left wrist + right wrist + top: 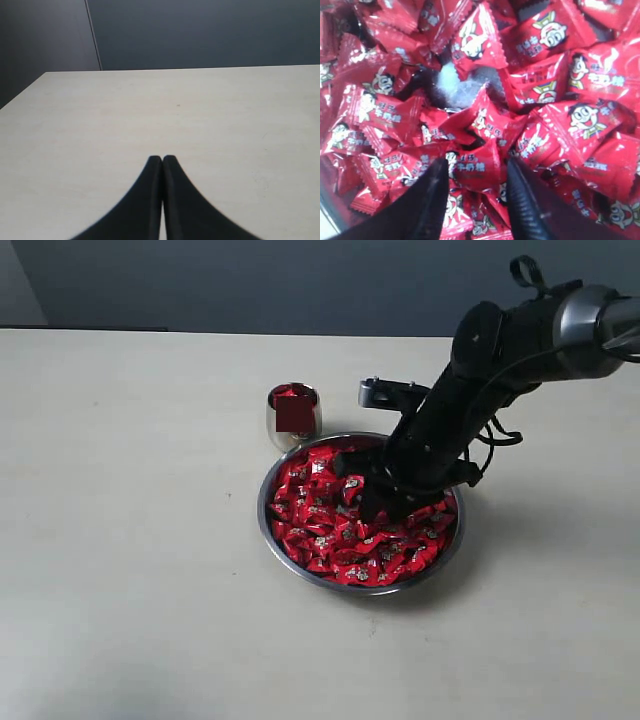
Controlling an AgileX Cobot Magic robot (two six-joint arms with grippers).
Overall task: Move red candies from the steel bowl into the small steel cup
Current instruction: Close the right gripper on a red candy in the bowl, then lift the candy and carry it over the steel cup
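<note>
Step in hand: A candy is being grabbed. This is judged to be the reach-in part, with the squeeze not yet done.
Right gripper: It is set low in the pile with its two fingers held partly apart. One red candy is seen between them. It does not look pinched yet.
Left gripper: It is pressed shut and nothing is held in it. Only bare counter is seen under it, away from the work.
Red candies: Most are piled in the steel bowl. A few are seen at the top of the small steel cup.
Steel bowl: It is placed on the counter and is filled almost to its rim.
Small steel cup: It is stood upright just beside the bowl's far rim. Whether the two touch cannot be told.
Next move: The fingers need to be closed on the one candy. Then it needs to be lifted and carried over to the cup.
Care needed: The wrappers look shiny and slippery, so a candy could be dropped. The cup's mouth is small, so the drop must be lined up well.
Writing: A cartoon boy's face is printed on each wrapper. Pale Chinese-looking letters are printed beside it, but they cannot be read for sure.
</note>
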